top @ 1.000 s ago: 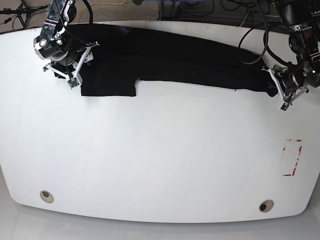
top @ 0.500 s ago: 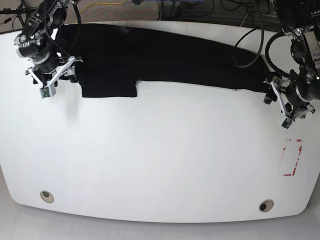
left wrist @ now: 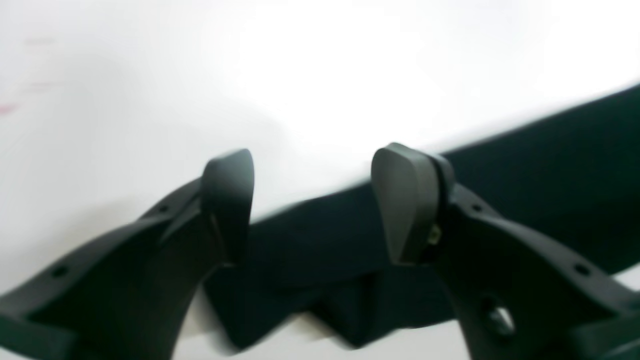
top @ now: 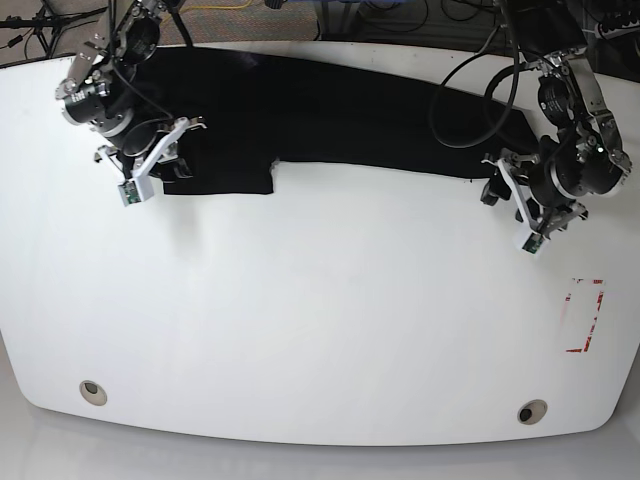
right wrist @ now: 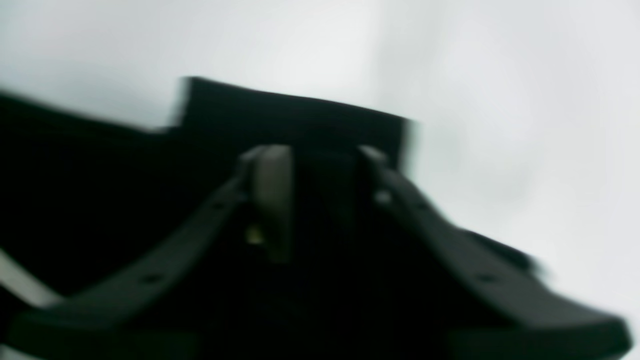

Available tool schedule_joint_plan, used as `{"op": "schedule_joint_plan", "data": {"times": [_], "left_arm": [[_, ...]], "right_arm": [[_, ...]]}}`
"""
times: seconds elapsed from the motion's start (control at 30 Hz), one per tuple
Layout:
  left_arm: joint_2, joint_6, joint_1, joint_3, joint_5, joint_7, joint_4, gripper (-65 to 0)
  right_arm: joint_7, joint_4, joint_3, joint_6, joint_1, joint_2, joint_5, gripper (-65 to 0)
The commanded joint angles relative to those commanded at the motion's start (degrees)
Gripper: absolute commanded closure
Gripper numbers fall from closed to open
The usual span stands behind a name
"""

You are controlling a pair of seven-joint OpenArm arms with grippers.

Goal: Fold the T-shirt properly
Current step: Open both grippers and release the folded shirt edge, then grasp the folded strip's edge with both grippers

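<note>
The T-shirt [top: 330, 120] is a long black band of cloth along the far side of the white table [top: 320, 320]; its print does not show. My right gripper [top: 178, 162], at the left of the base view, hovers at the outer edge of the square sleeve flap. In the blurred right wrist view that gripper [right wrist: 322, 185] has its jaws a little apart over the black cloth [right wrist: 300, 120]. My left gripper [top: 493, 186] is at the shirt's other end. In the left wrist view it [left wrist: 315, 205] is open wide, nothing between its fingers, with the shirt's edge [left wrist: 525, 175] just beyond.
A red rectangular marking [top: 585, 315] lies on the table near its right edge. Two round holes [top: 92, 392] [top: 532, 411] sit near the front edge. Cables [top: 470, 100] run over the shirt's far right part and beyond the table's back edge.
Both grippers had drawn outward from the shirt's ends half a second ago. Now both have come back inward, the right one to the sleeve edge and the left one to the other end.
</note>
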Motion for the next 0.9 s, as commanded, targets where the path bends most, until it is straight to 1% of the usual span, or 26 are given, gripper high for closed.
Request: {"op": "schedule_joint_plan", "data": {"times": [0.03,0.1,0.13,0.2,0.23,0.3,0.33,0.43,0.53,0.6,0.63,0.7,0.73,0.8,0.9], "left_arm": [[0.4,0.0,0.3,0.0,1.5,-0.9,-0.9,-20.1],[0.4,-0.3,1.3,0.0,3.4,-2.6,-2.3,-15.0],[0.3,-0.3,2.1,-0.1,4.9,-4.2,-3.3,-12.1],[0.2,-0.4,3.0,-0.1,6.7,-6.3,-5.1,-10.4],[0.1,-0.4,3.6,-0.1,7.8,-7.6,-6.6,-10.4],[-0.2,-0.4,4.4,-0.3,8.9,-8.2,-7.8,-10.4],[-0.8,-0.4,4.7,-0.3,9.2,-8.2,-8.2,-10.4],[-2.5,-0.4,5.6,-0.4,8.7,-8.3,-9.0,-10.3],[-3.2,-0.4,6.9,-0.4,8.1,-8.3,-9.1,-10.3],[-3.6,-0.4,7.4,-0.4,7.7,-8.3,-8.9,-10.3],[-3.8,-0.4,7.6,-0.4,7.7,-8.3,-8.6,-10.3],[-3.7,-0.4,7.6,-0.4,7.7,-8.3,-8.5,-10.3],[-3.7,-0.4,7.6,-0.4,7.7,-8.3,-8.5,-10.3],[-3.7,-0.4,7.3,-0.4,7.8,-8.3,-8.7,-10.3],[-3.6,-0.4,7.1,-0.3,7.8,-8.3,-9.0,-10.3]], "right_arm": [[0.0,-0.1,-0.8,0.00,-0.4,-0.1,-1.2,-4.9],[0.1,-0.4,-1.6,0.00,-0.8,-0.1,-3.2,-5.5],[0.3,-0.6,-2.0,0.00,-1.2,-0.1,-4.8,-6.8],[0.9,-1.6,-2.6,0.00,-1.9,-0.2,-7.3,-8.1],[2.4,-2.5,-3.2,0.00,-2.4,0.0,-9.1,-8.6],[4.4,-4.1,-3.8,0.00,-3.2,0.7,-11.3,-8.7],[5.3,-5.1,-4.0,0.00,-3.7,1.6,-12.3,-8.7],[7.7,-9.4,-5.7,0.00,-4.0,4.0,-14.7,-8.7],[9.9,-13.8,-6.9,0.00,-3.9,6.1,-14.8,-8.7],[12.2,-16.7,-7.2,0.00,-3.3,7.2,-14.8,-8.7],[14.0,-19.3,-7.9,0.00,-1.9,7.9,-15.1,-8.7],[15.6,-22.5,-9.1,0.00,-0.4,8.7,-15.3,-8.7],[16.4,-24.5,-9.8,0.00,0.5,9.8,-15.3,-8.7],[17.5,-27.9,-11.3,0.00,2.6,11.5,-14.9,-8.7],[18.5,-30.5,-12.2,0.00,5.5,12.3,-15.2,-8.7]]}}
